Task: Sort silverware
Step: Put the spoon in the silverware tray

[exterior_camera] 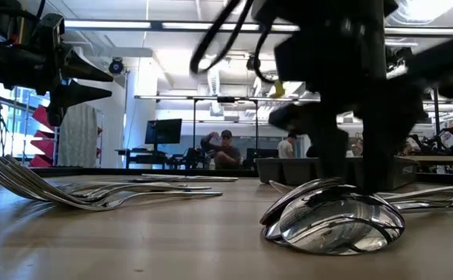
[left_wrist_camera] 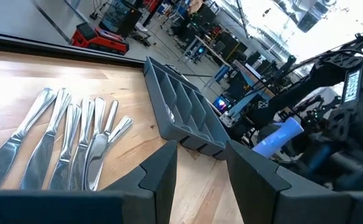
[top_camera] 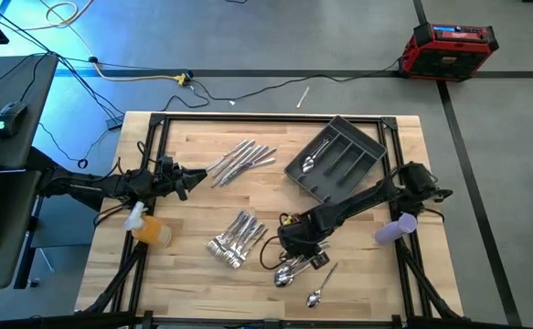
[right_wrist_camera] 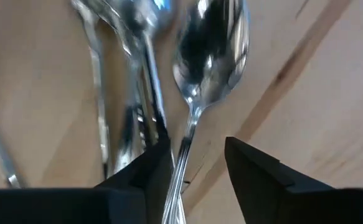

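Note:
The silverware lies in heaps on the wooden table: knives (top_camera: 243, 160) far left of centre, forks (top_camera: 239, 239) near the middle, and spoons (top_camera: 292, 268) at the near edge. One spoon (top_camera: 320, 289) lies apart, and another (top_camera: 309, 164) rests in the grey tray (top_camera: 357, 155). My right gripper (top_camera: 295, 249) is low over the spoon heap (exterior_camera: 335, 222), open. Its fingers stand on either side of one spoon's handle (right_wrist_camera: 182, 168). My left gripper (top_camera: 191, 180) waits open above the table's left side, short of the knives (left_wrist_camera: 63, 143). My right gripper (right_wrist_camera: 197, 149) comes down on the spoon heap from above, with one spoon's handle (right_wrist_camera: 184, 158) running between its fingers, close along one finger (right_wrist_camera: 156, 168). I cannot tell whether a finger touches it. That spoon's bowl (right_wrist_camera: 211, 43) lies on the table.
A yellow object (top_camera: 147, 228) sits by the left arm and a purple one (top_camera: 396, 228) by the right arm. A black frame edges the table. Bare wood shows between the heaps and along the near left. A red case (top_camera: 452, 47) and cables lie on the floor beyond, and people sit in the room behind.

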